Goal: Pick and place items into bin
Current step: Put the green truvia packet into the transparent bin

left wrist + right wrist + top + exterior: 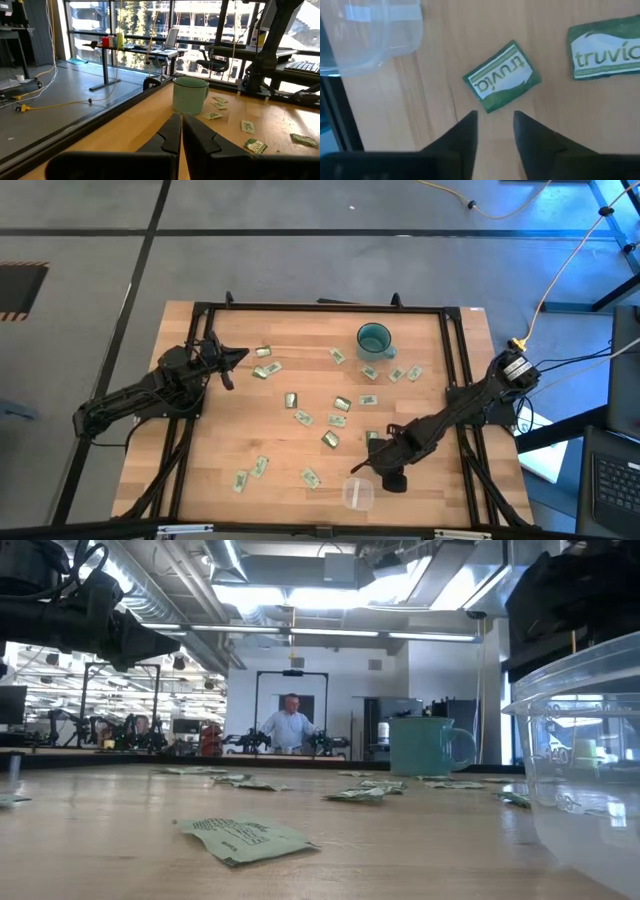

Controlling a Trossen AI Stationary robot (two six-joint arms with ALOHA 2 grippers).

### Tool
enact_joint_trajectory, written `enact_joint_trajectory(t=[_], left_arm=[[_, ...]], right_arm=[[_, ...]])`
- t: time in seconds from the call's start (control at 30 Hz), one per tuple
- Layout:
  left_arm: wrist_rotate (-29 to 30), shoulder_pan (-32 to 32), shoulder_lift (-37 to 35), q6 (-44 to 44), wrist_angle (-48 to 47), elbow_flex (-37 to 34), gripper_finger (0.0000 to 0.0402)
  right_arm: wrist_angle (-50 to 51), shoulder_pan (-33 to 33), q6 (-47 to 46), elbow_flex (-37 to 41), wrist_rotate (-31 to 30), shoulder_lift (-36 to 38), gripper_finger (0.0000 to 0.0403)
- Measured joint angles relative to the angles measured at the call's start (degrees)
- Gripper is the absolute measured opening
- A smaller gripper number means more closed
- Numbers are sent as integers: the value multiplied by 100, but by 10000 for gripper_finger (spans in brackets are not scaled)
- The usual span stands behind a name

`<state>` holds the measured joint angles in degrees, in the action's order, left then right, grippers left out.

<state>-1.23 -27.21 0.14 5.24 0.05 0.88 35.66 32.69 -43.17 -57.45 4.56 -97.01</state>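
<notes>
A: What is seen at the left of the table?

B: The left gripper [240, 356] is held above the wooden table [200, 450], near its left edge. Its jaws are pressed together with nothing between them, as the left wrist view shows [181, 131].

A: And across the middle?

B: Pale green and white Truvia packets [341, 404] are scattered flat over the boards, most of them between the two arms. A teal-green mug [374, 340] is stood at the far side, with several packets just beside it.

A: What is found toward the right?

B: The right gripper [362, 467] is lowered near the front edge. Its jaws are parted and empty; in the right wrist view they [495, 131] are set just short of one packet [502, 76], which lies flat on the wood. The clear plastic tub [358, 493] is stood just beside that gripper, at the front edge. Nothing lies inside it.
</notes>
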Motion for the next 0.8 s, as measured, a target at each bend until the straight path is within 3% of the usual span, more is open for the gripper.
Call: enact_joint_trajectory(t=[0.13,0.27,0.8], left_arm=[[0,0,0,-1,-2,1,13],[0,-1,0,-1,-2,1,11],[22,1,0,-1,-17,1,11]], right_arm=[[-157,0,-3,0,-4,0,169],[-244,7,-3,0,-46,0,177],[-389,378,-7,-31,-346,-724,117]])
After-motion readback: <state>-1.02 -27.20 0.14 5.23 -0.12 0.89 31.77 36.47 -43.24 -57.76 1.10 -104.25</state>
